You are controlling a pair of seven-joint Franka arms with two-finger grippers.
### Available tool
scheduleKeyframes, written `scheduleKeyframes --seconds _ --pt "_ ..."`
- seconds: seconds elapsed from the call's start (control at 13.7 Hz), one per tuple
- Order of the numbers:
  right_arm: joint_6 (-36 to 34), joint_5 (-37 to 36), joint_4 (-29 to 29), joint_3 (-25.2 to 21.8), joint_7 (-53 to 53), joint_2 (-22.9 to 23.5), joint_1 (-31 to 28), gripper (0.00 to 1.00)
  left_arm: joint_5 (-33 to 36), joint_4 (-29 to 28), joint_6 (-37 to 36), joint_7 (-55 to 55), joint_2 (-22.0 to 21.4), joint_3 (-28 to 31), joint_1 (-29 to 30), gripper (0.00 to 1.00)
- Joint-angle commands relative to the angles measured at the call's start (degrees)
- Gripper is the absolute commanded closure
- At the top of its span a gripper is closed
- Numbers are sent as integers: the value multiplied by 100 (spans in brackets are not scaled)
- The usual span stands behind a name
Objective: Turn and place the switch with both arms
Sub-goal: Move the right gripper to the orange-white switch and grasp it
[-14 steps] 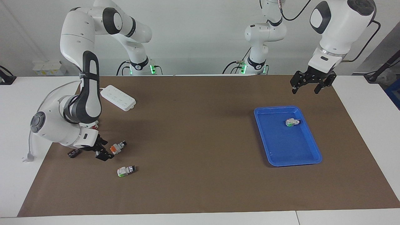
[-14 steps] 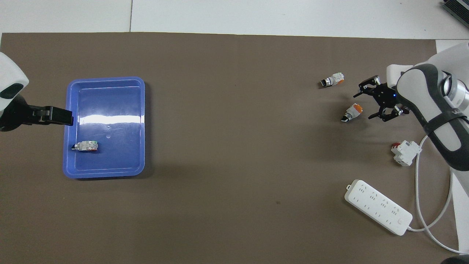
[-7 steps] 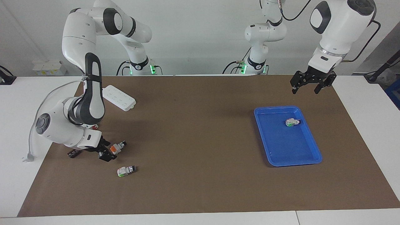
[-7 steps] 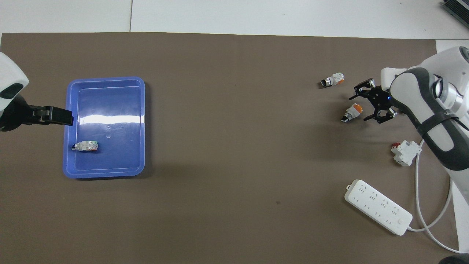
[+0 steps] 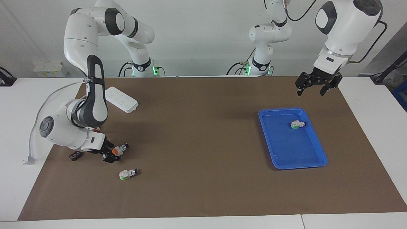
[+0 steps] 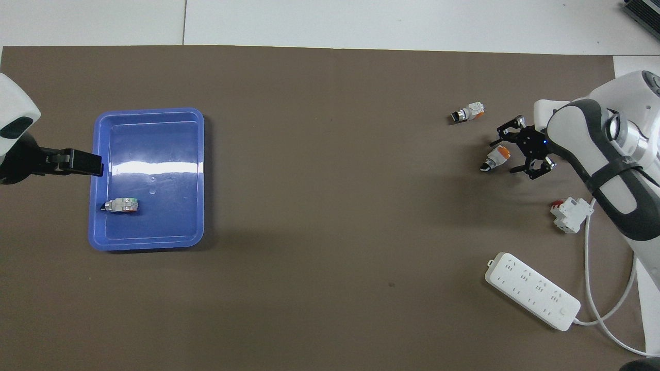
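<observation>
A robotics lab: two white arms [image 5: 86, 79] bolted at the top edge of a white bench, brown paper mat [image 5: 203, 178] taped across the middle, bare white wall above, loose cabling at upper right.

Glossy white arms [image 5: 83, 47], dark grey joint bands, round grey caps; black grippers [image 5: 316, 83]; green-lit bases; black cables.

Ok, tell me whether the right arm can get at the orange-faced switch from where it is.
Probably yes. The right tool is low, open, right beside the switch, fingers flanking its orange end; nothing lies between them. The green-faced switch sits apart. The left tool waits above the mat, up from the blue tray.
</observation>
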Motion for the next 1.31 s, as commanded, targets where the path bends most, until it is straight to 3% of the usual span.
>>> scheduleKeyframes --seconds 0.0,0.44,0.51,0.58,1.24 --pt "60 132 -291 44 173 -134 -38 50 -61 -227 177 -23 -168 43 -53 0" --pt "112 246 -449 44 217 -196 -38 67 -61 -315 265 4 -195 43 -62 0" --pt "112 255 -458 44 217 -196 -38 79 -61 -332 257 4 -203 43 -62 0" --pt "95 264 -466 44 217 -205 -29 100 -61 -341 265 12 -221 43 -62 0" --pt "-766 1668 -458 149 1490 -468 155 100 -70 -455 248 -66 -265 43 -62 0"
